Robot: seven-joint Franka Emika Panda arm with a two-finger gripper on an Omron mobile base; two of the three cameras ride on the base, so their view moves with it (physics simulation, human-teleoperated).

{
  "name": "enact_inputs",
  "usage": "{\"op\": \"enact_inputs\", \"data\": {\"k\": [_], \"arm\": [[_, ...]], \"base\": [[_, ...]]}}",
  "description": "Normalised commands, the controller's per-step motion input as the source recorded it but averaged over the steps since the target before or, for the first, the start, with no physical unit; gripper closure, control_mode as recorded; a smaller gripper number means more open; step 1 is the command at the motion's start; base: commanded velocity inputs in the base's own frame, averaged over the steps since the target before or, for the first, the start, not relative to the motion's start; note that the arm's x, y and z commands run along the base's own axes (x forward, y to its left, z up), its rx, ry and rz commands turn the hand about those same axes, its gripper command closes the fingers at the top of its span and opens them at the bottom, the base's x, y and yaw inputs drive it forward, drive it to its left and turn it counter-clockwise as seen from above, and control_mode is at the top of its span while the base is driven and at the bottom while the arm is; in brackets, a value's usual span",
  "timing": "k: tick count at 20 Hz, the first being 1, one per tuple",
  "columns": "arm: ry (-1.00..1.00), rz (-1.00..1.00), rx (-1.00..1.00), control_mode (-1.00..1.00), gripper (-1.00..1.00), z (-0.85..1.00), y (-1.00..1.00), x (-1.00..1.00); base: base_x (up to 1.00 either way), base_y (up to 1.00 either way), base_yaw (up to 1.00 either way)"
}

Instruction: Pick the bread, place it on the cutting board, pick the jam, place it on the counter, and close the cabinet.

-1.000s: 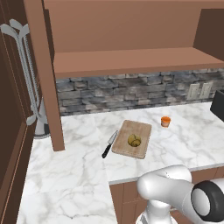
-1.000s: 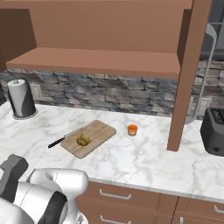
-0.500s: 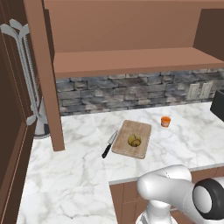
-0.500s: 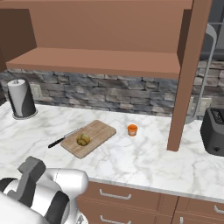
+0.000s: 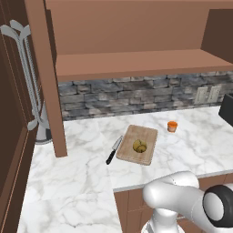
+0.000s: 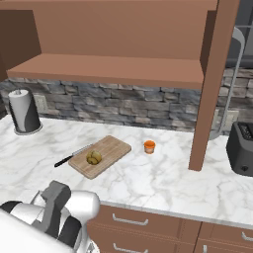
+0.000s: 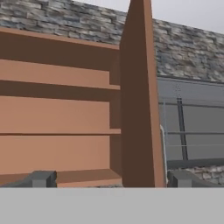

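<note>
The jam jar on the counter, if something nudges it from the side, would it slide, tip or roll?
The jam jar looks squat and stands upright on the marble counter, so it would probably slide rather than tip. The smooth-looking worktop likely offers little grip. Knocked onto its side, its round body could roll, perhaps toward the cutting board beside it.

Bread [image 5: 139, 146] on cutting board [image 5: 148, 136]

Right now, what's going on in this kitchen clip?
The bread sits on the cutting board, and the jam stands on the counter beside it, a knife along the board's other side. The gripper is open and empty, facing the cabinet, whose door stands open edge-on. Closing it looks like what remains.
</note>
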Motion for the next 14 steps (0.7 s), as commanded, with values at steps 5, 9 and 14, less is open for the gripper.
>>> {"op": "enact_inputs", "data": {"k": [5, 9, 14], "arm": [[-0.02, 0.00, 0.00, -1.00, -1.00, -0.08, -0.14, 0.04], [-0.01, 0.00, 0.00, -1.00, -1.00, -0.09, -0.14, 0.05], [0.00, 0.00, 0.00, -1.00, -1.00, -0.08, -0.12, 0.08]], "base": [[0.00, 0.00, 0.00], [0.00, 0.00, 0.00], [0.00, 0.00, 0.00]]}}
